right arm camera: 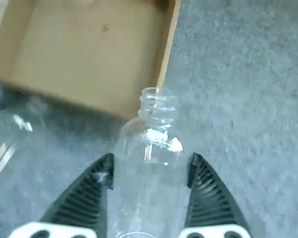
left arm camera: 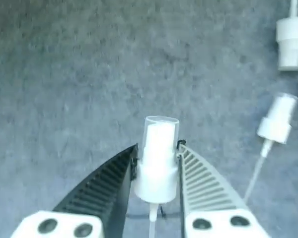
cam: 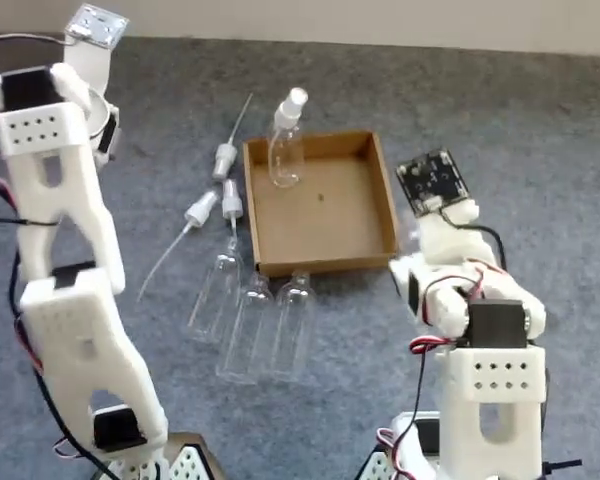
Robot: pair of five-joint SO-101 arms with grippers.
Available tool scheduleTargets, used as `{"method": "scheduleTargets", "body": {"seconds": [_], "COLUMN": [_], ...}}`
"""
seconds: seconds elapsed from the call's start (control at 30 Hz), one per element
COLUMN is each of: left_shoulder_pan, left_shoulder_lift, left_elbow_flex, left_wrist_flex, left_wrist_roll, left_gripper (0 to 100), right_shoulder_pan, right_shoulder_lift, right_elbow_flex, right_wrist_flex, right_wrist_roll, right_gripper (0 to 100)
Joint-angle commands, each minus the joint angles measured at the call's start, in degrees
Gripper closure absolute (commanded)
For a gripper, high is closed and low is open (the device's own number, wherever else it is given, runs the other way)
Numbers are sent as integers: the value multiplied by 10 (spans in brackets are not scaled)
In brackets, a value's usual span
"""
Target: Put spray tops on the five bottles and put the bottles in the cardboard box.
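High view. Cardboard box (cam: 325, 215) sits mid-carpet (cam: 500, 130). Capped bottle (cam: 285, 150) lies in its 11 o'clock corner, nozzle out over the rim. Three bare bottles (cam: 248, 330) lie close together at the box's 7 o'clock, necks toward its wall. Loose spray tops (cam: 225, 158) lie at its 9–10 o'clock.

Left wrist view. Left gripper (left arm camera: 157, 148) is narrowly parted and clamps a spray top (left arm camera: 158, 158) by the collar. Its dip tube is cut off at the frame edge.

Right wrist view. Right gripper (right arm camera: 151, 158) is narrowly parted, both fingers against the held bottle (right arm camera: 151, 144). The open neck points at the box corner; the base is cut off. Another bottle alongside is blurred.
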Motion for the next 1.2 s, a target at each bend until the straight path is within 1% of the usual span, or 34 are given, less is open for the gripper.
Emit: {"method": "scheduleTargets", "body": {"seconds": [0.0, 0.07, 0.13, 0.23, 0.4, 0.47, 0.53, 0.63, 0.77, 1.0, 1.17], "left_shoulder_pan": [25, 42, 66, 107, 197, 230, 266, 314, 378, 472, 496], "left_shoulder_lift": [-254, -342, -427, -537, -649, -676, -696, -714, -720, -722, -720], "left_elbow_flex": [192, 254, 305, 356, 430, 455, 475, 495, 523, 583, 604], "left_wrist_flex": [4, 3, 3, -2, -88, -135, -185, -264, -360, -466, -520], "left_wrist_roll": [13, 13, 14, 55, 132, 170, 200, 244, 293, 306, 307], "left_gripper": [989, 989, 989, 989, 989, 989, 989, 990, 993, 994, 994], "right_shoulder_pan": [-63, -97, -130, -169, -199, -201, -200, -200, -201, -233, -242], "right_shoulder_lift": [-13, -12, -10, -12, -13, -13, -13, -24, -114, -276, -352], "right_elbow_flex": [-6, -4, -3, 13, 108, 143, 166, 185, 220, 369, 428], "right_wrist_flex": [-100, -125, -139, -163, -260, -298, -329, -352, -363, -385, -385], "right_wrist_roll": [-76, -79, -80, -80, -80, -82, -106, -122, -124, -124, -125], "right_gripper": [967, 993, 995, 995, 995, 995, 995, 995, 995, 995, 995]}}
